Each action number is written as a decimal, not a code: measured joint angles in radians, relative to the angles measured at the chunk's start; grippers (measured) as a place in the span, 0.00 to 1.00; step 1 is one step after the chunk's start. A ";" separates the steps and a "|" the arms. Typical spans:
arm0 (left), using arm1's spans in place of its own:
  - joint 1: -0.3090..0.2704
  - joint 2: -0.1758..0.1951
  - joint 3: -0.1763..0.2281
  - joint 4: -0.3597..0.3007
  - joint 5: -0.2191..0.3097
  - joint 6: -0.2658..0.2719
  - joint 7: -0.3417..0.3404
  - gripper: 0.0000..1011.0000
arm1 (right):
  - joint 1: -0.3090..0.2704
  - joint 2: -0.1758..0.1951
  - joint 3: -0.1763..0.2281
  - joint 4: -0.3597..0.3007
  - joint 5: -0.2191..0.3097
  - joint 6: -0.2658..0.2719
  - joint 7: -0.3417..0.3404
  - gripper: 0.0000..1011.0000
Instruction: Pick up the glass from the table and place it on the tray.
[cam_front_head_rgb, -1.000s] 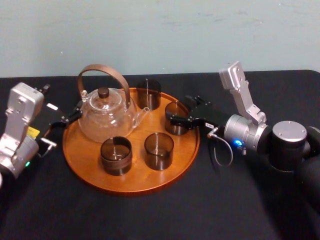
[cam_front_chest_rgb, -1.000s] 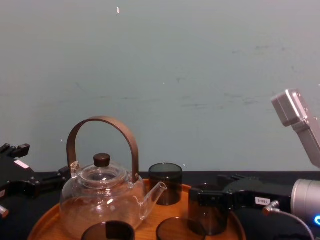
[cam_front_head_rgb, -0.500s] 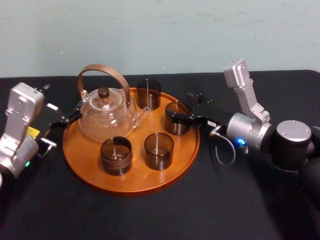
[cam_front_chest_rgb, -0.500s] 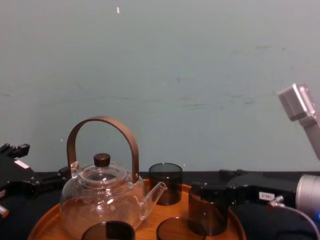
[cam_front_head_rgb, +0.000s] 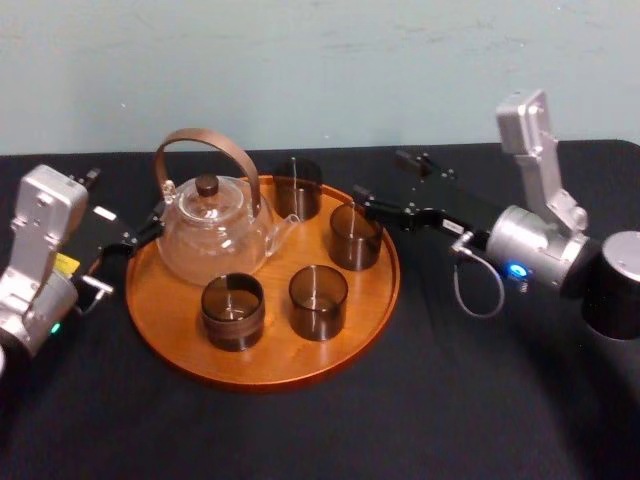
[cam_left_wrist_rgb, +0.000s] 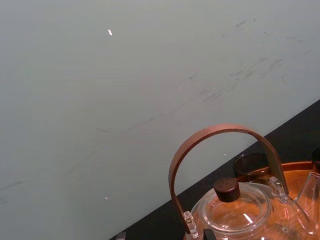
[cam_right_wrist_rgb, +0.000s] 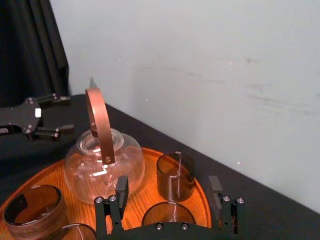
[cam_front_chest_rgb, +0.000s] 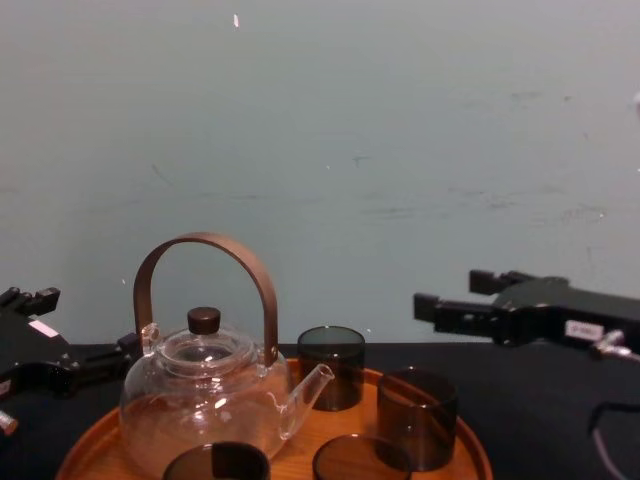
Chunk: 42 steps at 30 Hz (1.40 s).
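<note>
While the right gripper (cam_front_head_rgb: 380, 174) hovers empty, jaws wide open, above the right rim of the tray (cam_front_head_rgb: 180, 345), that tray holds a teapot (cam_front_head_rgb: 212, 230) and four glasses (cam_front_head_rgb: 355, 237). The left gripper (cam_front_head_rgb: 140, 232) sits open at its left edge.

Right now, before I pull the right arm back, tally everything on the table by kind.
Glasses: 4, all standing on the tray
Teapot: 1, on the tray
Tray: 1
Total: 6
</note>
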 joint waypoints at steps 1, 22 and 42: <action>0.000 0.000 0.000 0.000 0.000 0.000 0.000 0.99 | -0.007 0.006 0.004 -0.012 0.004 0.000 -0.002 0.99; 0.000 0.000 0.000 0.000 0.000 0.000 0.000 0.99 | -0.205 0.129 0.142 -0.160 0.071 -0.059 -0.080 0.99; 0.000 0.000 0.000 0.000 0.000 0.000 0.000 0.99 | -0.256 0.121 0.177 -0.126 0.002 -0.103 -0.139 0.99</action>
